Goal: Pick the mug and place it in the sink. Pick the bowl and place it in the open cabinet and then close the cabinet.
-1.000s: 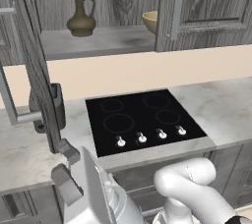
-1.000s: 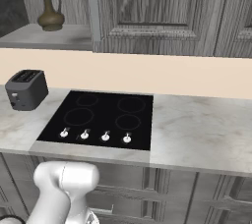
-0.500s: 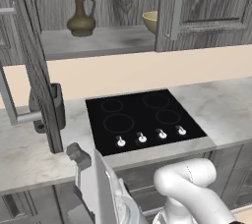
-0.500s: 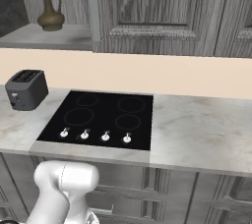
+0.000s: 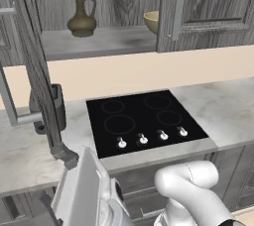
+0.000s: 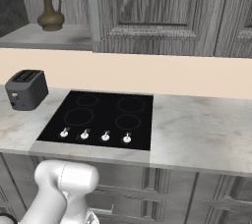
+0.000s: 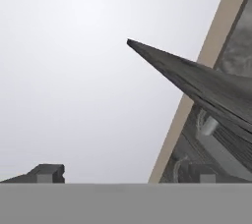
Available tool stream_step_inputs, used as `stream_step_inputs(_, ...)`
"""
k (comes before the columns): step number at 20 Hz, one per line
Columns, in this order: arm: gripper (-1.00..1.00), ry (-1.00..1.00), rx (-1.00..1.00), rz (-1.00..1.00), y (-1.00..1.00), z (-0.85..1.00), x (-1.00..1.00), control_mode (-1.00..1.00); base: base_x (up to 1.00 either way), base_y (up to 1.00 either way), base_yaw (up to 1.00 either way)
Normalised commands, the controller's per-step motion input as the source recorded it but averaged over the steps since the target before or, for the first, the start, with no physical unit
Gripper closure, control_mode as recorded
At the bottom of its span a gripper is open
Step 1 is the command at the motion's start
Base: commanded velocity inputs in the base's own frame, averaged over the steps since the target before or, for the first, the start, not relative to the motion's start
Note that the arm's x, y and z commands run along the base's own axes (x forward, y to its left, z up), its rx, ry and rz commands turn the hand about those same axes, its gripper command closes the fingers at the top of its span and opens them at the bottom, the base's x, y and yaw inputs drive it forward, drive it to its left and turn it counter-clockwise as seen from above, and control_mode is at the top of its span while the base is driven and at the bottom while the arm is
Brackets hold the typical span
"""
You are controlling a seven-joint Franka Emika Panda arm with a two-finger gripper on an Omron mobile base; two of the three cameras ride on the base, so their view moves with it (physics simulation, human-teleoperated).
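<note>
The cabinet (image 5: 111,41) is open on the wall above the counter. On its grey shelf the tan bowl (image 5: 153,21) stands at the right, half hidden by the right door (image 5: 208,7). My gripper (image 5: 69,158) is low at the left, close beside the swung-out left door (image 5: 30,66), well below the bowl. In the hand view the gripper (image 7: 123,176) is open with nothing between its fingertips (image 7: 47,173), and the door's dark edge (image 7: 197,85) crosses above it. The mug and the sink are out of view.
A brown jug (image 5: 82,16) (image 6: 50,14) stands on the shelf's left. A black cooktop (image 5: 144,121) (image 6: 98,117) lies in the marble counter (image 5: 228,106). A dark toaster (image 6: 25,89) stands on the counter's left, behind the open door. The door's silver handle (image 5: 15,113) juts out.
The hand has shifted and turned slightly beside the open left door. The bowl, jug and doors have not moved. The gripper stays open.
</note>
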Motion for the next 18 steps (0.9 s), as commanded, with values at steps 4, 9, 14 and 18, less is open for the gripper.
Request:
stream_step_inputs(4, -1.0, 0.22, 0.14, -0.22, 0.62, -0.31, -0.41, -1.0, 0.0, 0.0, 0.0)
stream_step_inputs(9, -1.0, 0.22, 0.17, -0.22, 0.5, -0.3, -0.49, -1.0, 0.0, 0.0, 0.0)
stream_step_inputs(14, -1.0, 0.22, 0.19, -0.28, 0.46, -0.41, -0.43, -1.0, 0.0, 0.0, 0.0)
stream_step_inputs(18, -1.0, 0.15, 0.17, -0.35, 0.54, -0.45, -0.68, -1.0, 0.0, 0.0, 0.0)
